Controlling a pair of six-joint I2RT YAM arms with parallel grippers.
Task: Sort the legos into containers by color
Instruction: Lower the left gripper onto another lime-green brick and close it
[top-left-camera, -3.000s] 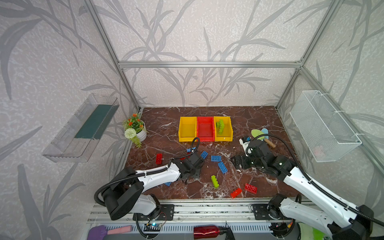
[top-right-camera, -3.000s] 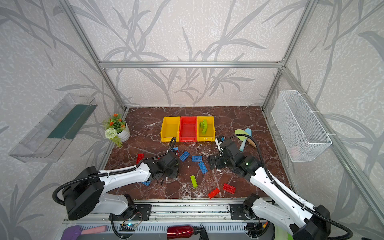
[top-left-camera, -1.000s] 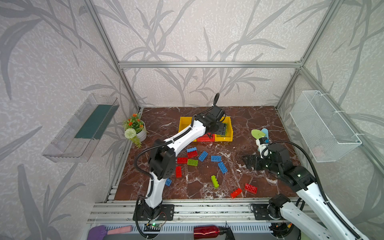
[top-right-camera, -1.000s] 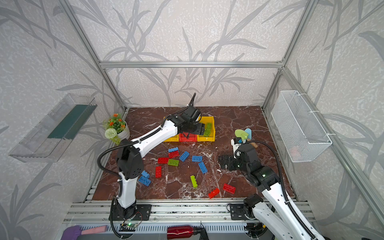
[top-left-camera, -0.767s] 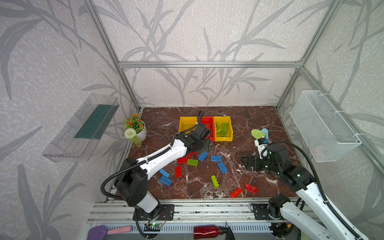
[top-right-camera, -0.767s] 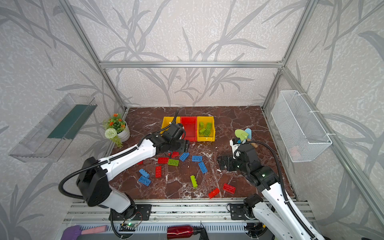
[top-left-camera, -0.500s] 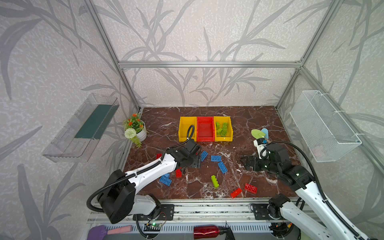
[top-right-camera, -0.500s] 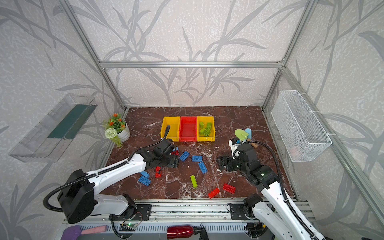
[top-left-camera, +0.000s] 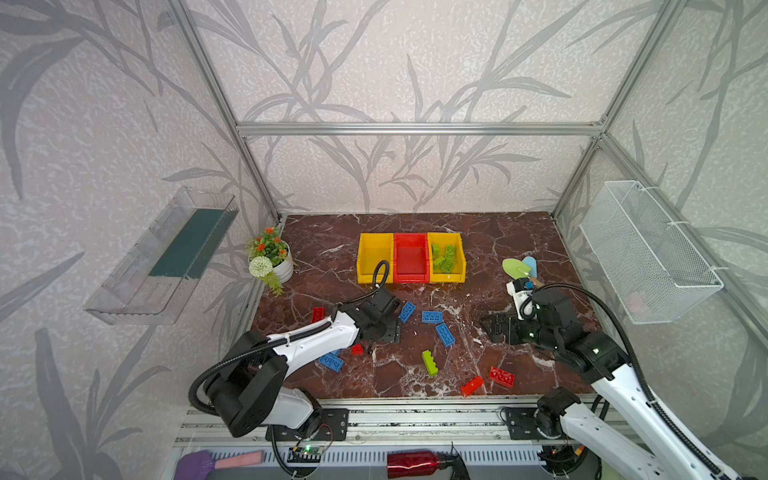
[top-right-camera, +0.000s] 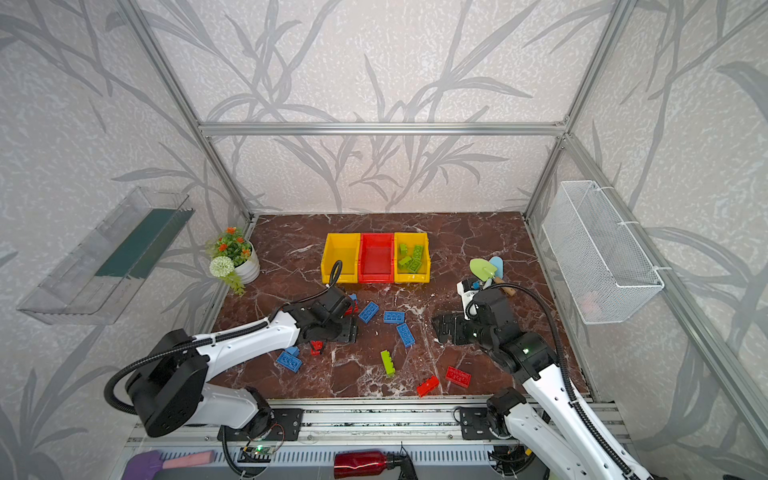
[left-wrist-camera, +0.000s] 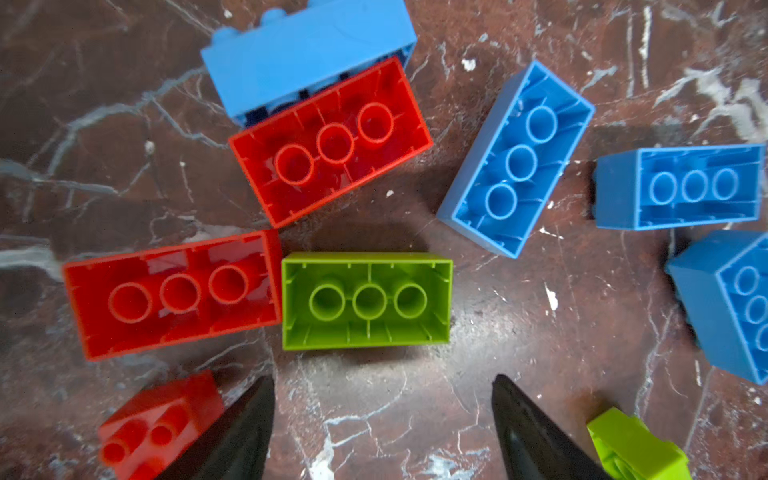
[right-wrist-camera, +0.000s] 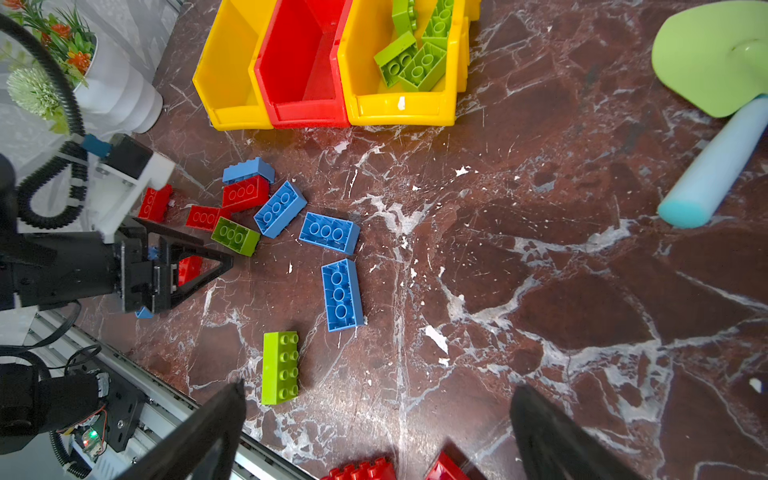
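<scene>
The left hand (left-wrist-camera: 381, 384) is hovering, fingers apart and empty, just over a lime green lego (left-wrist-camera: 367, 301). This lego is lying hollow side up on the tabletop (left-wrist-camera: 519, 332), on the robot's side of the red container (right-wrist-camera: 303, 62), seemingly touching a red lego (left-wrist-camera: 174, 293). It is looking light, rigid and slick-walled, so squeezing across its long sides is probably the safest hold. The right hand (right-wrist-camera: 380, 390) is hanging spread wide, holding nothing, farther from that container.
</scene>
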